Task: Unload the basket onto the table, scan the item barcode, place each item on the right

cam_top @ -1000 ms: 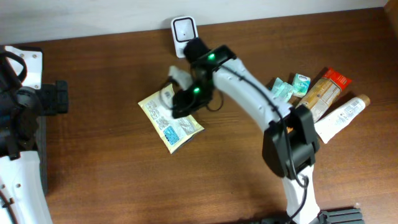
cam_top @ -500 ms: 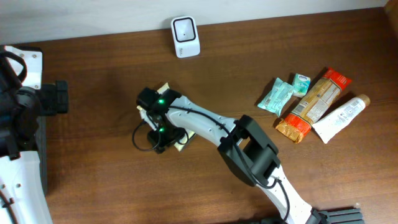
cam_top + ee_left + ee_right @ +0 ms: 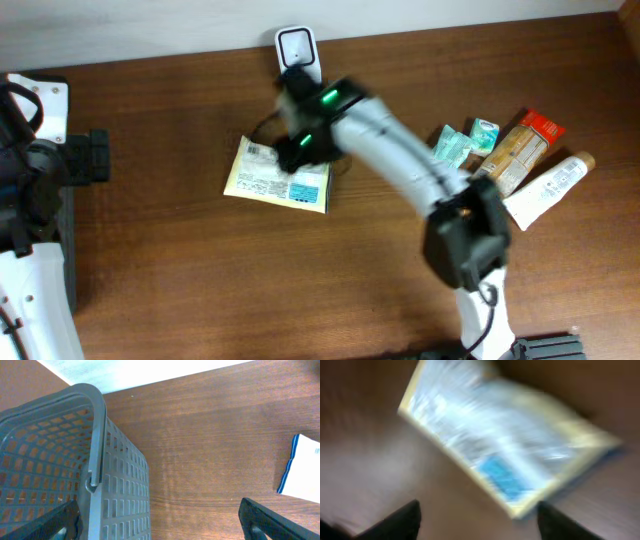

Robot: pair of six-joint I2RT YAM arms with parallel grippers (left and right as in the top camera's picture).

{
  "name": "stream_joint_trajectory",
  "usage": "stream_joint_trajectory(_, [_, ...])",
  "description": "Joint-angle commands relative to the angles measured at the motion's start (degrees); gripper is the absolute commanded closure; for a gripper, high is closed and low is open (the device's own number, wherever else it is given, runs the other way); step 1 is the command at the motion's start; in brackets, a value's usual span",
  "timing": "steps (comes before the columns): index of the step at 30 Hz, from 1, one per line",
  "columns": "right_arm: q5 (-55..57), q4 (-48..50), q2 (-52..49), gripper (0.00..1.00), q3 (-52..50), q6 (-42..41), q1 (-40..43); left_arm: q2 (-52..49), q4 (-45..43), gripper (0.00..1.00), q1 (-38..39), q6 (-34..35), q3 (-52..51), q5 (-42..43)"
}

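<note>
packet (image 3: pixel 270 178): lies flat on the wooden table (image 3: pixel 150 280), left of centre, just in front of the white scanner (image 3: pixel 297 50), printed face up.
vs 1 s ago: then it sat skewed, one corner pointing toward the table's front edge; now nearly square to that edge.
vs 0.5 s ago: then the right arm (image 3: pixel 400 165) stretched low and left, covering most of the packet; now the arm has swung back up toward the scanner and most of the packet shows.
right gripper (image 3: pixel 480 525): fingers spread wide at the frame's bottom corners; prob. clear of the packet, but the view is too smeared to be sure.
left gripper (image 3: pixel 162 520): fingers spread fully, nothing between them, over bare wood beside the basket (image 3: pixel 50 485).
hidden/blurred: packet's upper-right corner under the right arm in overhead; right wrist view motion-blurred, print unreadable; left wrist view catches only a blue-trimmed white edge at the frame's right.
materials: packet is thin, yellow-bordered, w/ a pale text panel and a blue patch; basket is grey plastic lattice w/ a smooth handle; table is dark brown wood grain.
others: mint-green sachets (image 3: pixel 455 145), brown-orange bar (image 3: pixel 510 155) and white tube (image 3: pixel 548 185) clustered at far right, well apart from the packet.
</note>
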State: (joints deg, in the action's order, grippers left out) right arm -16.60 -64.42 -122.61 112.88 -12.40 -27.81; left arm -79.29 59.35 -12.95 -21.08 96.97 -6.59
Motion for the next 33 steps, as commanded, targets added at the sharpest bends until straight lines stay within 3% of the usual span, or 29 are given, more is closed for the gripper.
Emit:
stream_joint_trajectory(1, [-8.2,0.4,-0.9,0.18,-2.3,1.1,9.7,0.2,-0.1,0.01,-0.2,-0.7,0.6,0.3])
stream_joint_trajectory(7, [-18.6,9.5,-3.8,0.1,-12.7,1.2,12.5,0.2,-0.1,0.01,-0.2,-0.7,0.6,0.3])
stream_joint_trajectory(17, [-15.0,39.7,-5.4,0.14,-26.8,-18.5,3.8,0.2,-0.1,0.01,-0.2,-0.7,0.6,0.3])
stream_joint_trajectory(18, [-11.3,40.1,-6.1,0.18,-26.8,-20.0,2.8,0.2,-0.1,0.01,-0.2,-0.7,0.6,0.3])
stream_joint_trajectory(19, [-9.5,40.1,-6.3,0.28,-26.8,-20.3,2.3,0.2,-0.1,0.01,-0.2,-0.7,0.6,0.3])
stream_joint_trajectory(20, [-7.5,40.4,-7.1,0.46,-26.8,-21.1,1.4,0.2,-0.1,0.01,-0.2,-0.7,0.6,0.3])
stream_joint_trajectory(21, [-7.3,40.7,-7.4,0.71,-26.8,-21.1,1.1,0.2,-0.1,0.01,-0.2,-0.7,0.6,0.3])
stream_joint_trajectory(22, [-7.3,40.9,-7.8,0.86,-26.8,-21.1,1.0,0.2,-0.1,0.01,-0.2,-0.7,0.6,0.3])
stream_joint_trajectory(23, [-7.5,40.8,-7.9,0.94,-26.8,-21.1,1.0,0.2,-0.1,0.01,-0.2,-0.7,0.6,0.3])
stream_joint_trajectory(27, [-9.1,40.4,-6.4,0.96,-26.3,-20.3,1.7,0.2,-0.1,0.01,-0.2,-0.7,0.6,0.3])
stream_joint_trajectory(29, [-9.7,37.8,-3.8,0.96,-24.7,-15.8,2.1,0.2,-0.1,0.01,-0.2,-0.7,0.6,0.3])
stream_joint_trajectory(33, [-11.1,22.9,1.7,0.96,-14.5,-3.9,2.1,0.2,-0.1,0.01,-0.2,-0.7,0.6,0.3])
